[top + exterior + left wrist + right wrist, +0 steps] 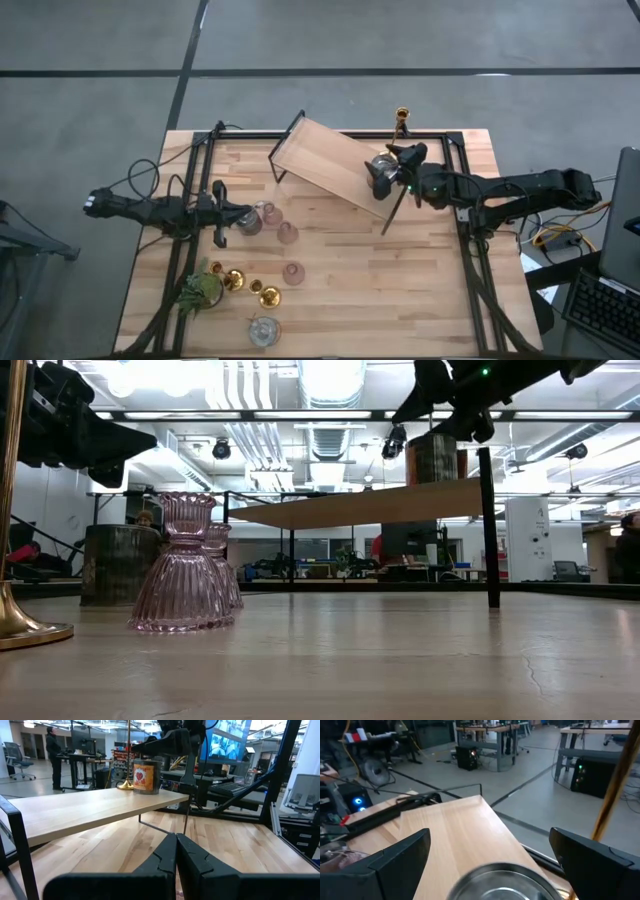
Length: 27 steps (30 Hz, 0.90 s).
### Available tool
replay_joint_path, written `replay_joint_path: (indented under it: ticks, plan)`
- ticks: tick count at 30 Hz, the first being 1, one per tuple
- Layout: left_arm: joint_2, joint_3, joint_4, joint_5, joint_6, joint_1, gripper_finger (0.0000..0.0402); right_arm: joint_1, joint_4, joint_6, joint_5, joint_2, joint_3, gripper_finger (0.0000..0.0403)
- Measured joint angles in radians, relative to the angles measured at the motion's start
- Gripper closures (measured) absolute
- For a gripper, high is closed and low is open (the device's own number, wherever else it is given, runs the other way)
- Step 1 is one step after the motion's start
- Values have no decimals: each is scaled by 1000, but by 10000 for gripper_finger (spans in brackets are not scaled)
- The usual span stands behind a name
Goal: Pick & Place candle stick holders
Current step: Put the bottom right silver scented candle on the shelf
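- The silver holder (pixel 381 166) stands on the raised shelf (pixel 320 160) at its right end, next to a gold stick (pixel 401 121) at the shelf's far right corner. I read the shelf as the drop spot, with these two already up there.
- My right gripper (pixel 378 176) sits around that silver holder with fingers spread wide on either side of the rim (pixel 495 881); I judge it let go, not clamped.
- Up close the holder is squat and round, silvery with a reddish mottled side (pixel 146 776), its mouth a shiny open ring.
- Left on the table: three ribbed pink cups (pixel 287 233) in a loose row, two more gold sticks (pixel 235 279) and a silver one (pixel 264 330) near the front, beside a green plant (pixel 200 290).
- My left gripper (pixel 240 214) is clenched empty, hovering just beside the nearest pink cup and another silver holder (pixel 249 223), probably staged for the next pick.
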<state>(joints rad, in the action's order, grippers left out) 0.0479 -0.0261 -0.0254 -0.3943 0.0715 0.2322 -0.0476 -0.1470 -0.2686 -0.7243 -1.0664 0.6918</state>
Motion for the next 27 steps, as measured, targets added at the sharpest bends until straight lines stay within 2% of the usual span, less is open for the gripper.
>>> replay_joint_path:
  ticks: [3,10,18,27]
  plan:
    - [0,0,0,0,0,0,390,17,-23,49,18,0,0,3]
    - [0,0,0,0,0,0,390,77,-92,153,184,-5,0,3]
    - [0,0,0,0,0,0,390,145,-164,46,194,-88,0,3]
    - [0,0,0,0,0,0,390,187,-320,72,186,-226,6,3]
